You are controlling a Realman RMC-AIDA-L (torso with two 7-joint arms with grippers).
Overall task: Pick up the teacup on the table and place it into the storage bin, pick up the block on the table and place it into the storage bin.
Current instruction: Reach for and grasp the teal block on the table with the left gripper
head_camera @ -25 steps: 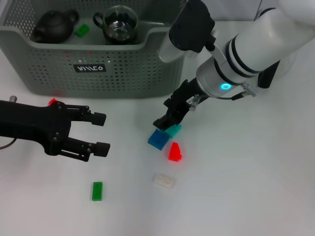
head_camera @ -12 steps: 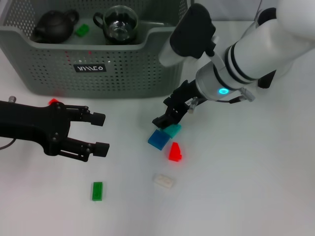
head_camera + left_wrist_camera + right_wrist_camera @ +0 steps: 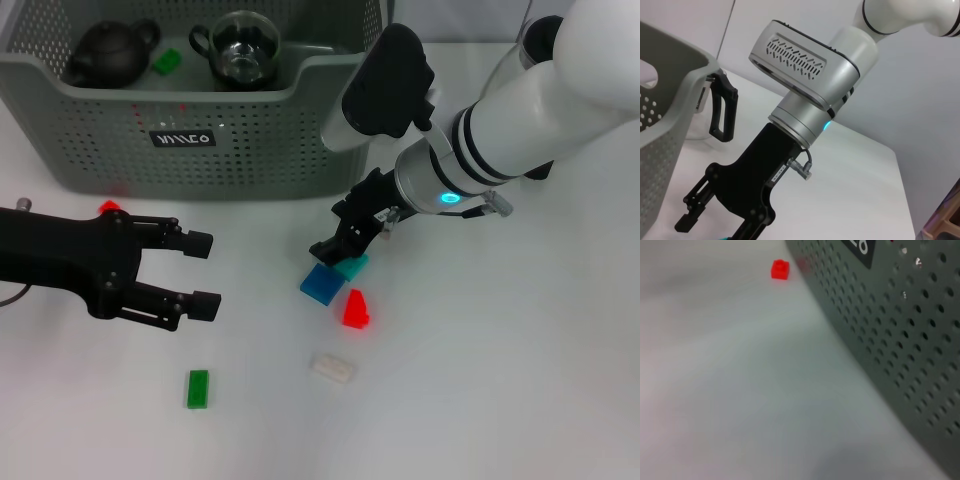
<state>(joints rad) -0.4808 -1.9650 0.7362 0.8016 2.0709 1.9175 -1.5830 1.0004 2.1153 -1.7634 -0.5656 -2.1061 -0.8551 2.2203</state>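
One teal block (image 3: 351,266), right fingers (image 3: 333,246) still open

The storage bin (image 3: 240,150) looks matt perforated plastic, the teal block (image 3: 353,266) smooth plastic, the table (image 3: 500,380) plain matt.

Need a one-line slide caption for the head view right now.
Right gripper reaches the teal block near the storage bin; left gripper open.
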